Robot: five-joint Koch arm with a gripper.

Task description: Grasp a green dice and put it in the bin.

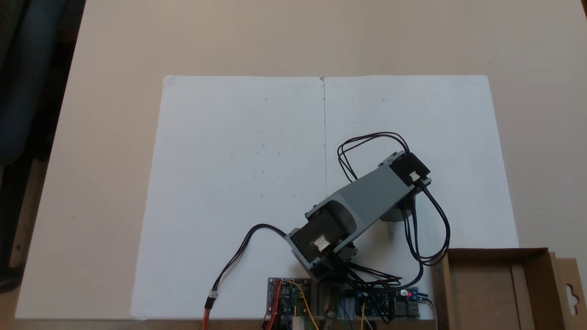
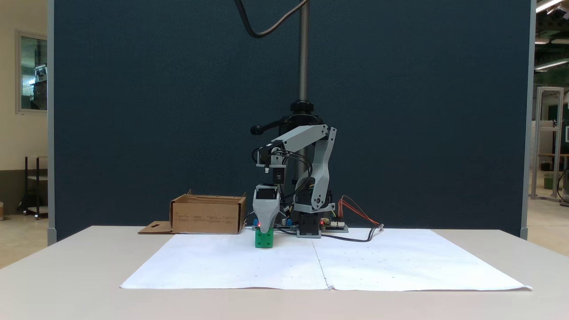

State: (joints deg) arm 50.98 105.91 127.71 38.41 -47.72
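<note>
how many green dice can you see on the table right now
1. The small bright green plastic cube sits on the white paper sheet, directly under the grey hand, right of the brown cardboard box. From above, the arm covers it; more could be hidden there.

No legible text anywhere; only faint, unreadable print on the bin front wall.
</note>
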